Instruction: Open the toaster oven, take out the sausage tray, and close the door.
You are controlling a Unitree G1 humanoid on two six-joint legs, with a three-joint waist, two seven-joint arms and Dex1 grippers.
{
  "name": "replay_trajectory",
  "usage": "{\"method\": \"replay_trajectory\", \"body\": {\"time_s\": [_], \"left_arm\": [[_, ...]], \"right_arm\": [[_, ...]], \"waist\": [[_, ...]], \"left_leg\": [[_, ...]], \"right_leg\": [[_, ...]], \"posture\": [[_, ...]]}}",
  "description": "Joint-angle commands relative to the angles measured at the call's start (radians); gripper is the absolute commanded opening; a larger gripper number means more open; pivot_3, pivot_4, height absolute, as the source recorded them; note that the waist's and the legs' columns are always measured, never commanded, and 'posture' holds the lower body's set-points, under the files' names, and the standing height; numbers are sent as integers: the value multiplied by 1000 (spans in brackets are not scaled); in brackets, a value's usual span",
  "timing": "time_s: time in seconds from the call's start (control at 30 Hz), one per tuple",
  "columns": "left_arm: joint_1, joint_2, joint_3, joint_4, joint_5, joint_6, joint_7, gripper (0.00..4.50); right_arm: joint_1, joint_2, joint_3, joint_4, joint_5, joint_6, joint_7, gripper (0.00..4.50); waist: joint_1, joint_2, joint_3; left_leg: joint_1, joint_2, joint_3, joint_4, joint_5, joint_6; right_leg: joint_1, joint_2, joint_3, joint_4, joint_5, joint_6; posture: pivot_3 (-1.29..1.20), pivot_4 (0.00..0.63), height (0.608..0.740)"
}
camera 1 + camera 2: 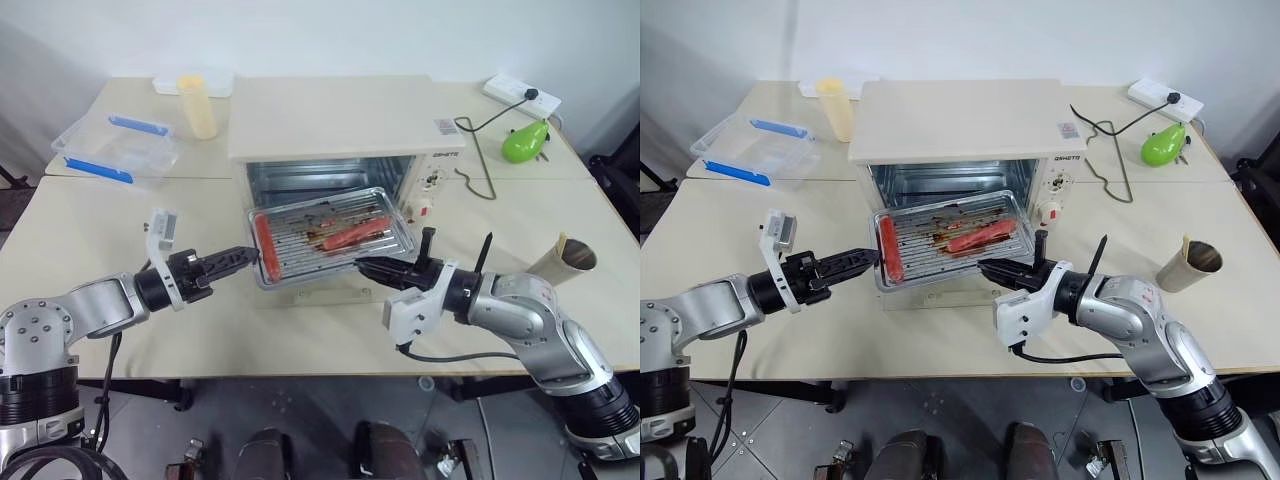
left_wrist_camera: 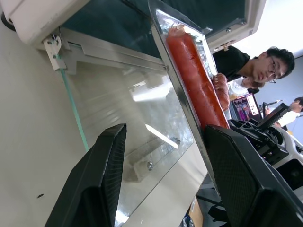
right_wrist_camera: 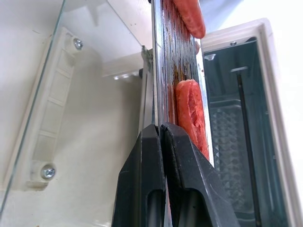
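Fingers of my right hand [image 1: 366, 264] are pinched tight on the near rim of the sausage tray [image 1: 330, 240], holding it out in front of the toaster oven [image 1: 345, 135], above the door [image 1: 335, 290], which lies folded down flat and open on the tabletop [image 1: 90, 230]. In the right wrist view the two black pads meet on the thin metal edge, with a red sausage [image 3: 191, 113] lying on the ridged bottom just past them.

My left hand [image 1: 240, 258] sits at the tray's left end, its fingers parted around that rim; the left wrist view shows one pad under the tray and the other on the sausage side, with a gap to the metal, so I cannot tell that they touch it. A long sausage [image 1: 264, 246] lies along that left edge, and another lies across the middle.

Behind the tray the oven's shiny cavity stands open, knobs and a red button at its right. Further out on the tabletop are a clear box with blue clips [image 1: 115, 150], a pale yellow cup [image 1: 198, 105], a green pear-shaped object [image 1: 525, 142], a white power strip [image 1: 520, 95] and a paper cup [image 1: 565, 262].
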Motion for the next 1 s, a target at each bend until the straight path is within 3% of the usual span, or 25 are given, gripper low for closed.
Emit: {"method": "replay_trajectory", "body": {"time_s": [0.03,0.33,0.43,0.53,0.77,0.9,1.0], "left_arm": [[-22,-2,-12,-3,-41,-16,7,2742],[-69,-10,-66,49,-130,-18,56,2742],[-76,-24,-85,99,-261,-59,143,2742],[-64,-5,-99,117,-343,-73,193,2178],[-45,-35,-73,116,-347,-73,228,40],[-41,-74,-43,118,-347,-76,263,14],[-34,-102,9,136,-347,-41,258,14]], "right_arm": [[-23,13,-7,-24,25,-19,-8,32],[-29,14,-1,-19,32,-26,-7,32],[-32,13,-1,-16,36,-31,-6,32],[-38,8,-5,-12,46,-35,-1,32],[-51,6,-6,1,59,-44,7,32],[-62,13,-6,8,74,-44,14,32],[-41,56,-32,-28,271,120,69,32]], "waist": [[-1,0,0],[0,0,0],[-1,0,0],[-1,0,0],[0,0,0],[0,0,0],[0,0,0]], "left_leg": [[0,0,0,0,0,0],[0,0,0,0,0,0],[0,0,0,0,0,0],[0,0,0,0,0,0],[0,0,0,0,0,0],[0,0,0,0,0,0],[0,0,0,0,0,0]], "right_leg": [[0,0,0,0,0,0],[0,0,0,0,0,0],[0,0,0,0,0,0],[0,0,0,0,0,0],[1,0,0,0,0,0],[1,0,0,-1,0,0],[1,0,0,-1,0,0]], "posture": [[0,150,740],[0,150,740],[0,150,740],[0,150,740],[0,150,740],[0,150,740],[0,150,740]]}}
